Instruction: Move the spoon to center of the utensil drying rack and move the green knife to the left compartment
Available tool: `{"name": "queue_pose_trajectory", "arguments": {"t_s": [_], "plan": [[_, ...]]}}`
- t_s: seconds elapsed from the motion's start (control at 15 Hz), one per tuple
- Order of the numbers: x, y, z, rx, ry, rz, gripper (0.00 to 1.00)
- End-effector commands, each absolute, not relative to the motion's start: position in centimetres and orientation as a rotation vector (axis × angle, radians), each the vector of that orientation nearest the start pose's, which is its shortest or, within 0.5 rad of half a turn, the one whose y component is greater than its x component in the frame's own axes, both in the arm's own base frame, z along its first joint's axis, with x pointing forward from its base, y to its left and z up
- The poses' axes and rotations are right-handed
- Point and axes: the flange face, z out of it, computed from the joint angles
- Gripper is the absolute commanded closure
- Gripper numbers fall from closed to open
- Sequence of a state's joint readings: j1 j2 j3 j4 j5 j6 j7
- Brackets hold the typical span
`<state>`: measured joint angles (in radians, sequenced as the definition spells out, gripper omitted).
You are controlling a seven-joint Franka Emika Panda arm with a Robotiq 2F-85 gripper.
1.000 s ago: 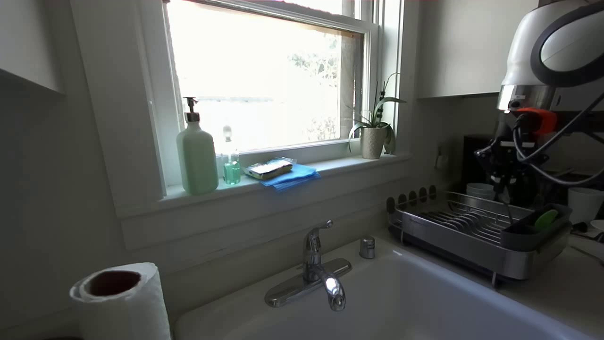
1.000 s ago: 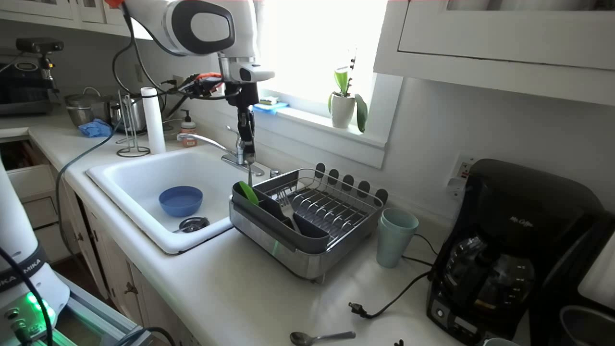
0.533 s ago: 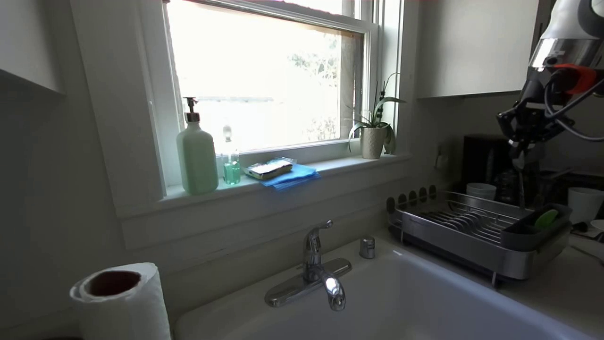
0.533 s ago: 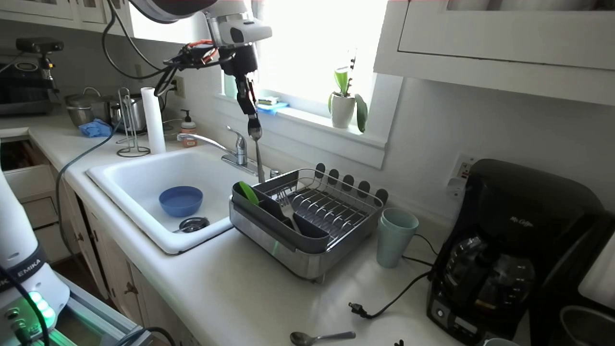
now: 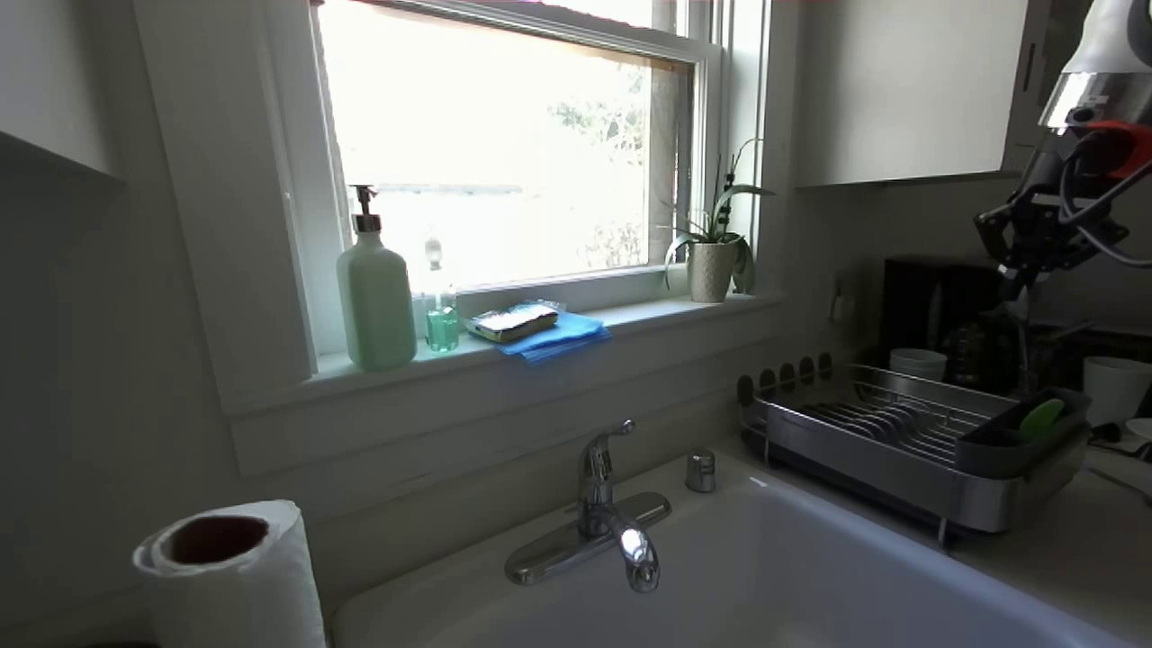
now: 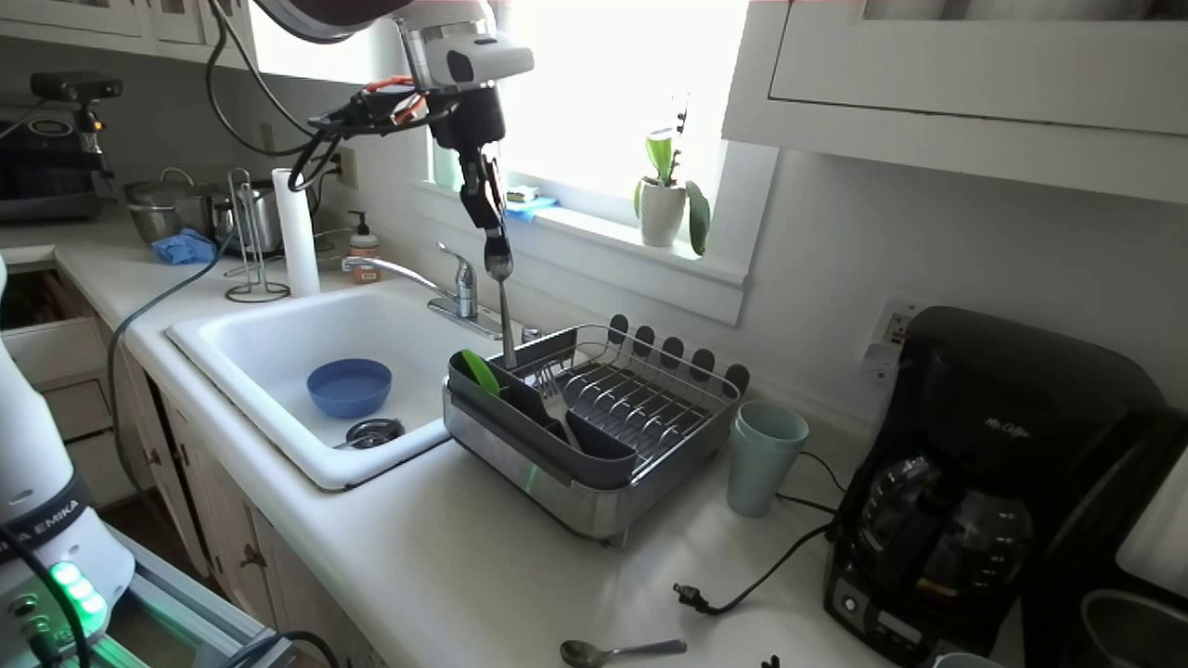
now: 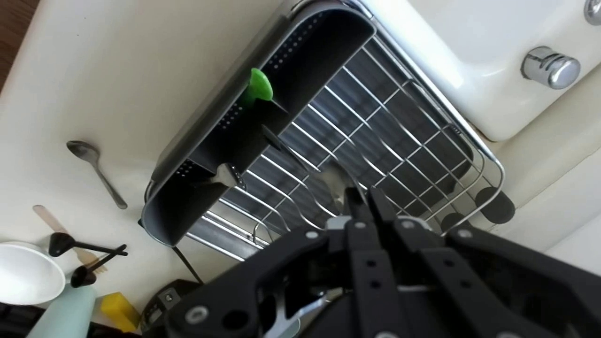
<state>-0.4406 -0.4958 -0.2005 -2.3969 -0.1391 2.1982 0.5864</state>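
One spoon (image 6: 506, 315), handle downward, pinched in your tool (image 6: 497, 243); in an exterior view, the utensil drying rack (image 6: 557, 499) holds the green knife (image 6: 480, 372) at left.

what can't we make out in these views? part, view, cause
Green knife: lower part, both exterior views; hidden by the utensil caddy's wall.
Held spoon: end of its bowl, wrist view; covered by the end effector.
White dish: one side, wrist view; cut off by left edge.
Robot arm: upper links, an exterior view; cut off by top edge.
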Motion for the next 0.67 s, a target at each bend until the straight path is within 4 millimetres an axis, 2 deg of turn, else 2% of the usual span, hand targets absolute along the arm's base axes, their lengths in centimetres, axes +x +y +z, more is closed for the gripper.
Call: {"name": "queue_pose_trajectory", "arguments": {"t_s": [0.0, 0.6], "plan": [[33.2, -27.7, 50.7, -2.651, 1.696, -0.427, 0.99], [34.4, -29.3, 47.3, -2.683, 1.662, -0.441, 0.99]]}}
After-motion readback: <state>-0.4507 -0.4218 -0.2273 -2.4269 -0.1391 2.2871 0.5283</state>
